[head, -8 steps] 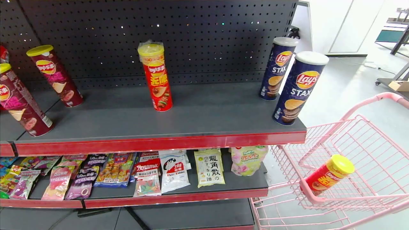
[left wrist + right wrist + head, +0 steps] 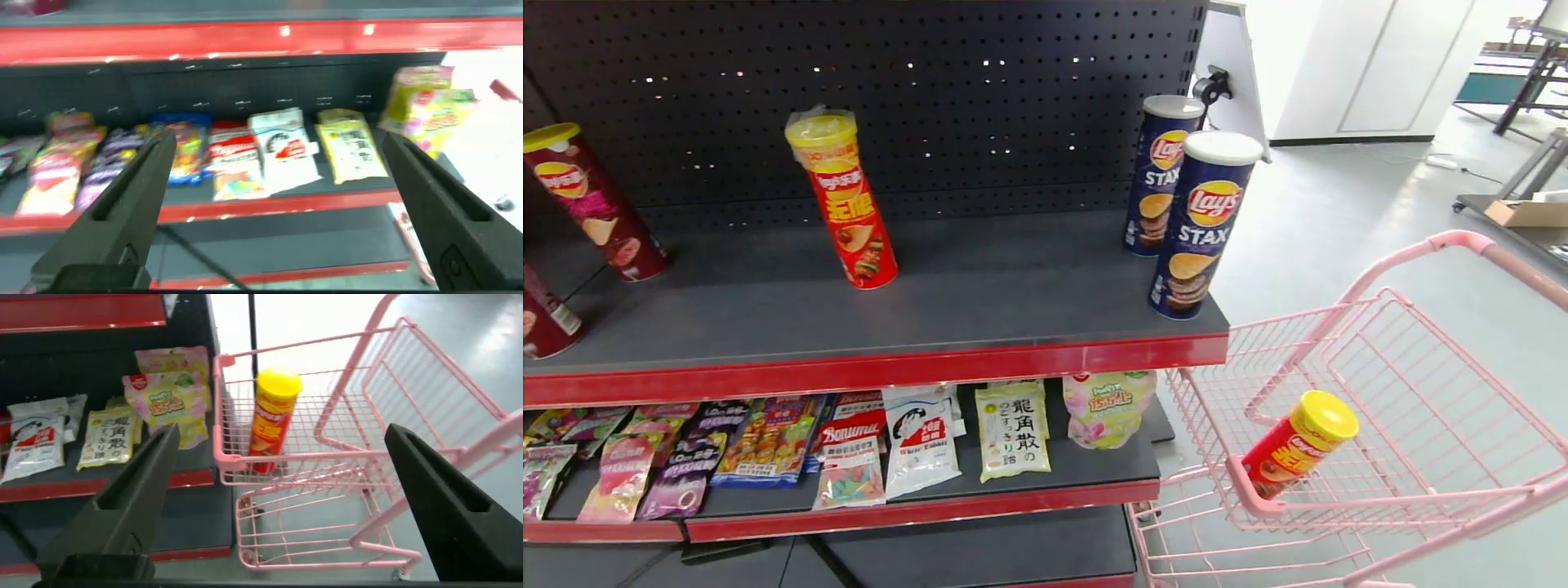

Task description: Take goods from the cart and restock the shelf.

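Red cylindrical can (image 2: 1298, 445), yellow lid, sits in the pink wire cart (image 2: 1462, 239), lower right of head view; matte dark shelf (image 2: 1013, 278) with glossy red lip carries two blue cans (image 2: 1207, 229) at its right end, a second red can (image 2: 845, 204) upper left. Glossy snack bags (image 2: 849, 445) crowd the tier below. The left gripper (image 2: 278, 139) and right gripper (image 2: 282, 429) both gape wide, empty.

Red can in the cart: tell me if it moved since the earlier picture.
No. The red can leans in the same corner of the pink cart; the camera shifted.
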Robot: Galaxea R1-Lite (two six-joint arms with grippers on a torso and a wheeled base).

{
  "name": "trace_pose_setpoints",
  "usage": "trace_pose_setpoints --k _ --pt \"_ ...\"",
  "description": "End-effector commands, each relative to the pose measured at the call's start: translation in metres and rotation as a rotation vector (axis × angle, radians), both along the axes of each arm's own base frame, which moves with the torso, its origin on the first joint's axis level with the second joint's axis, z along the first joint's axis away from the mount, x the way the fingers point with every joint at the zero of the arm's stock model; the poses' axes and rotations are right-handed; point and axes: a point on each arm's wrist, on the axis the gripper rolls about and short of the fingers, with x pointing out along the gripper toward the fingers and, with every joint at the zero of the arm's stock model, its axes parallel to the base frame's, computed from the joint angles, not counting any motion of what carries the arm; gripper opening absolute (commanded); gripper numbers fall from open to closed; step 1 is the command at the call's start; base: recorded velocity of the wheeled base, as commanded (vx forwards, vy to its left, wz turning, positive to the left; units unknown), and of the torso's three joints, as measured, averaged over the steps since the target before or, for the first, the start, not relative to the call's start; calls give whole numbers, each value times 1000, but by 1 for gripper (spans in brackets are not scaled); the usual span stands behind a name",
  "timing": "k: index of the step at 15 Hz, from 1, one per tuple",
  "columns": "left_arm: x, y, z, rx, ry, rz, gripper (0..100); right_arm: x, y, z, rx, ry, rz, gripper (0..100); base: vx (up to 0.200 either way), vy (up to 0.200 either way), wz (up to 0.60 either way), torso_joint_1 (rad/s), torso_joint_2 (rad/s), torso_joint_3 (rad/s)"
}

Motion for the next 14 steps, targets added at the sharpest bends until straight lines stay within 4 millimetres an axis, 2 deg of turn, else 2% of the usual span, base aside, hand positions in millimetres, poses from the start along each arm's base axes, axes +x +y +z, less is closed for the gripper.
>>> trace_pose_setpoints --k 1,6,12,14 --pt "0 0 0 0 1 1 100 0 0 0 0 0 1 100 0 0 -600 2 7 2" --pt "0 0 0 0 1 1 100 0 0 0 2 0 1 100 0 0 -600 2 3 3" --pt "0 0 0 0 1 1 100 0 0 0 3 0 0 100 0 0 0 0 0 0" --pt "0 0 0 0 1 1 100 0 0 0 5 0 0 100 0 0 0 -115 295 178"
